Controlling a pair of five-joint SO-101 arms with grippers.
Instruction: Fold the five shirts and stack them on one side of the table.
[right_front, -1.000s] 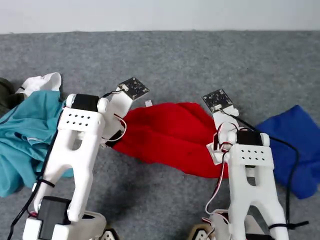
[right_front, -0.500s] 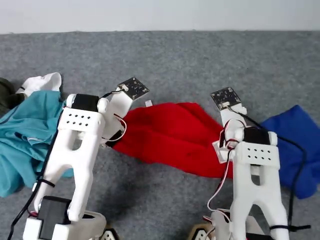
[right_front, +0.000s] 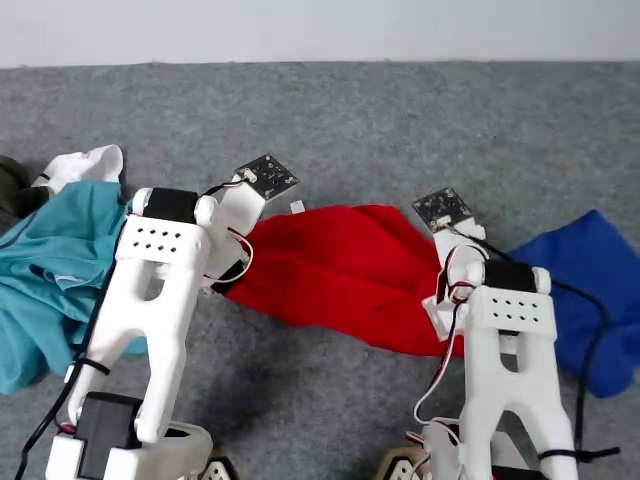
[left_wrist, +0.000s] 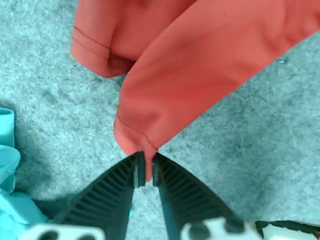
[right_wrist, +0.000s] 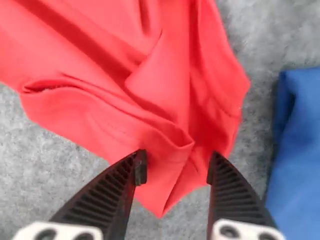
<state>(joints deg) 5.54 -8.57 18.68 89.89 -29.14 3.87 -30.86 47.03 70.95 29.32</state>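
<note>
Left gripper (left_wrist: 145, 169): fingers pressed together, pinching a hem corner of the red shirt (left_wrist: 200, 65). Right gripper (right_wrist: 175, 167): fingers spread, straddling that shirt's far edge, near the blue shirt (right_wrist: 297, 150). In the high view the arms cover both fingertips. It adds a teal shirt (right_front: 50, 270) and a white shirt (right_front: 85, 165) beyond the left arm. Surface: grey carpet (right_front: 400, 120). Behind it: pale wall (right_front: 320, 30).

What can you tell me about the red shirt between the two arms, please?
The red shirt is soft, plain fabric with stitched hems, lying crumpled and unfolded on the grey carpeted table between the arms. The left gripper is shut on a hemmed corner; the right gripper is open, straddling a bunched fold at the other end.
</note>
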